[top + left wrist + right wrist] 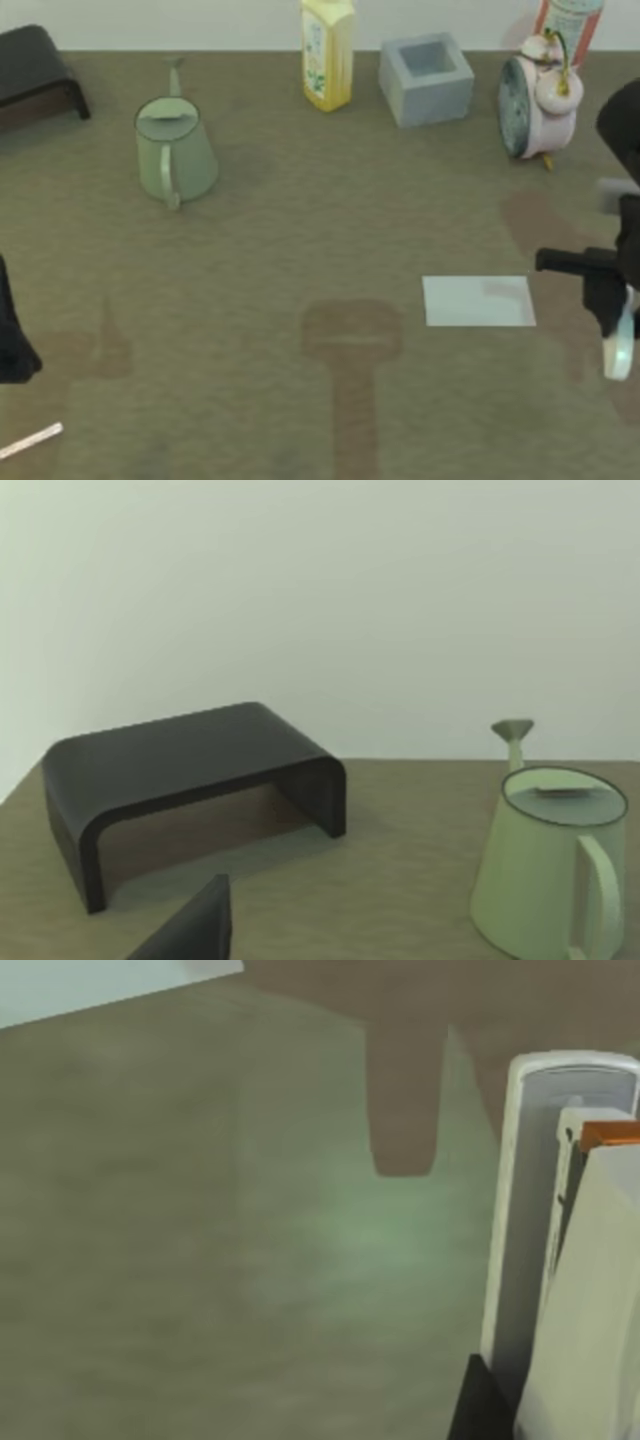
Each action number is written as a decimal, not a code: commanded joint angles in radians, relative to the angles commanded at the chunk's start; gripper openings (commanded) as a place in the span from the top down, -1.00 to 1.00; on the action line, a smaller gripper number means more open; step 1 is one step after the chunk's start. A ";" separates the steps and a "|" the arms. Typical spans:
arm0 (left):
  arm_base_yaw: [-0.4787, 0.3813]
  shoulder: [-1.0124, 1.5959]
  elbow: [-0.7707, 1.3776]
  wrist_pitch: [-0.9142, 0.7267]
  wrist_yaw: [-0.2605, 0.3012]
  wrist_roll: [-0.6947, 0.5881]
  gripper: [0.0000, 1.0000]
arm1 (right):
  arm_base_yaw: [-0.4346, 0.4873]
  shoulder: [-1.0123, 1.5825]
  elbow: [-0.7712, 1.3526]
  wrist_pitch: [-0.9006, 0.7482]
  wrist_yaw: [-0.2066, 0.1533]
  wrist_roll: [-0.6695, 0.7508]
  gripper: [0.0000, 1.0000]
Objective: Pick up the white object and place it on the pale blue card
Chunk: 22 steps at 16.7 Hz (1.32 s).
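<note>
One white object [619, 352] beside pale blue card [478, 301]

Olive-brown table [300, 250] with soft shadow patches, plain pale wall [320, 600] behind

The right gripper [612, 325] runs off the right edge of the top view, its fingers visible around the upper part of the white object [619, 346]; the left arm is cut by the left edge; the red-and-white container [568, 22] at upper right loses its top; the pale stick [30, 440] at lower left is clipped.
</note>
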 joint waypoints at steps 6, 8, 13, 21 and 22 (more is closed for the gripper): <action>0.000 0.000 0.000 0.000 0.000 0.000 -1.00 | -0.002 -0.033 0.031 -0.051 0.000 -0.002 1.00; 0.000 0.000 0.000 0.000 0.000 0.000 -1.00 | 0.000 -0.027 0.039 -0.054 0.000 0.011 1.00; 0.000 0.000 0.000 0.000 0.000 0.000 -1.00 | 0.031 0.061 0.158 -0.101 0.001 0.225 1.00; 0.000 0.000 0.000 0.000 0.000 0.000 -1.00 | 0.110 0.272 0.453 -0.215 0.002 1.024 1.00; 0.000 0.000 0.000 0.000 0.000 0.000 -1.00 | 0.119 0.295 0.488 -0.227 0.002 1.120 1.00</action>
